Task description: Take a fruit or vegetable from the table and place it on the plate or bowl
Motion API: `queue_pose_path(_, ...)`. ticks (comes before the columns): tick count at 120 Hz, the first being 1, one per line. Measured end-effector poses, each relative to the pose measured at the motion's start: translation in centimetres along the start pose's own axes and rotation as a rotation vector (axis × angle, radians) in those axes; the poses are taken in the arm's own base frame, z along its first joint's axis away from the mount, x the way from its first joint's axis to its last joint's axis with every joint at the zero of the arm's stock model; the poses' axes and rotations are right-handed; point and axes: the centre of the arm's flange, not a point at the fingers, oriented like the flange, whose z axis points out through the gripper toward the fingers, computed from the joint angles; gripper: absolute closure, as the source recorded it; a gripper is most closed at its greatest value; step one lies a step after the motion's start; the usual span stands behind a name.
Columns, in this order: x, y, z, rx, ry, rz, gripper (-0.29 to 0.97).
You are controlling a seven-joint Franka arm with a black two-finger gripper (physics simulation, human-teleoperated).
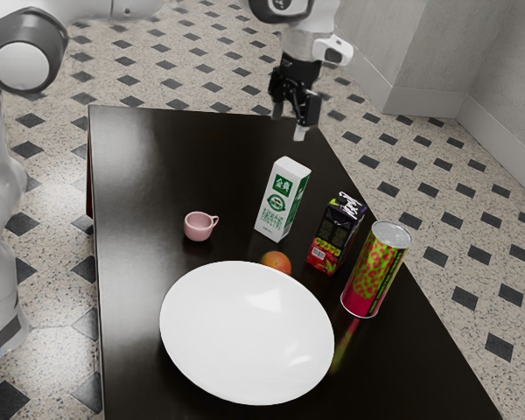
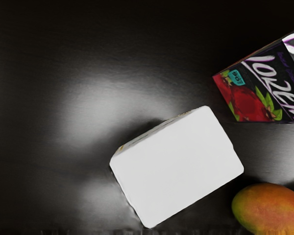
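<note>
Dark table [image 1: 149, 175] on a checkered floor [image 1: 472, 219]: your jaws hang apart and empty above its far end, while the mango [image 1: 276, 262] lies just beside the white plate [image 1: 236, 350], so every step remains.

Even, bright light fills the exterior view, leaving only faint, soft shadows. The glossy black table [image 1: 131, 175] mirrors the spotted can [image 1: 376, 267] as a reddish streak toward the lower right of the frame, and the plate [image 1: 245, 332] carries a pale sheen. In the wrist view the table is dim, with cloudy grey glare around the carton top [image 2: 179, 164], which shows flat white.
</note>
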Motion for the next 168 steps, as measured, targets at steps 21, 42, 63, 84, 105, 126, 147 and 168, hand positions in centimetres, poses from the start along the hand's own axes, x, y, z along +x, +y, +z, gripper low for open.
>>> queue_pose_path(21,-2.9,-0.6,3.2,-0.013,-0.052,-0.01,0.0)
queue_pose_path(42,-6.2,-2.4,4.9,-0.031,-0.071,-0.044,0.0)
queue_pose_path(63,-7.2,-3.3,5.8,0.008,-0.05,-0.105,0.0)
queue_pose_path(84,-6.7,-3.2,6.3,0.028,-0.008,-0.204,0.0)
queue_pose_path(105,-6.4,-3.0,7.9,0.028,-0.019,-0.317,0.0)
queue_pose_path(126,-5.5,-2.4,9.6,0.038,-0.035,-0.403,0.0)
queue_pose_path(147,-4.6,-1.8,11.4,0.04,-0.047,-0.485,0.0)
queue_pose_path(168,-4.0,-0.3,13.4,0.038,-0.068,-0.537,0.0)
